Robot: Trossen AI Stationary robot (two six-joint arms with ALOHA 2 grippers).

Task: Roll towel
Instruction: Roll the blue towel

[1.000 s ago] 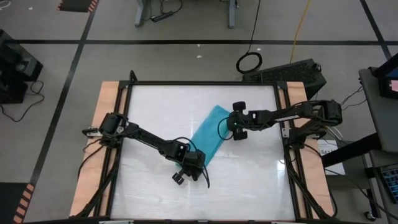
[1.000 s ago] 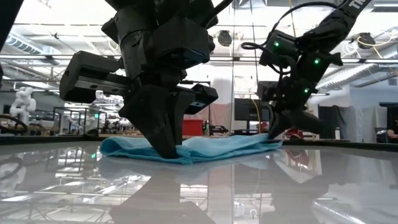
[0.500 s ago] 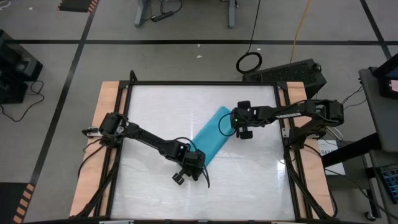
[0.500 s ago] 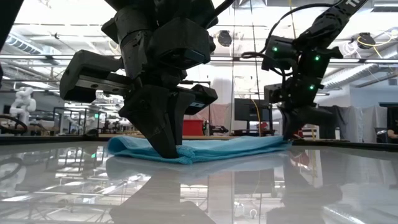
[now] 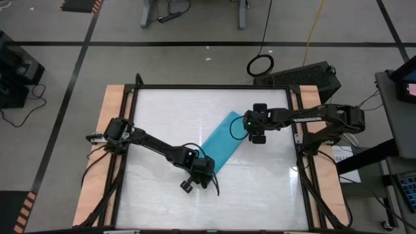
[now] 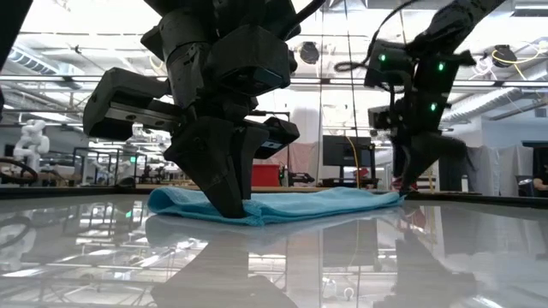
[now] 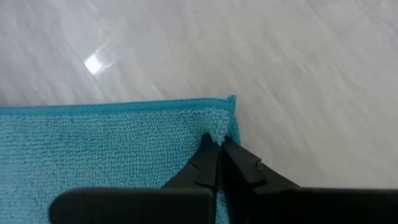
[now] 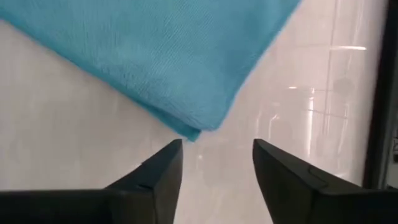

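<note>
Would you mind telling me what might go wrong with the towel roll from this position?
The left gripper pinches only the very corner of the towel, so the cloth may slip free when pulled. The right gripper is open just off the far corner, holding nothing, so that end could drag and roll crooked.

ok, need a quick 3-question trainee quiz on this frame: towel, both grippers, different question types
1. True or false: the left gripper is shut, pinching a corner of the soft turquoise-blue cloth towel.
2. Multiple choice: the right gripper is
A) shut on the towel
B) open, just off the towel's far end
C) parked off the white glossy table
3. Fill in: the towel lies ____ on the table, not yet rolled.

Key:
1. True. The left wrist view shows the fingertips closed together on the towel's corner.
2. B. The right wrist view shows spread fingers with bare table between them, beside the towel's edge.
3. Flat, as a folded strip set diagonally.
</note>
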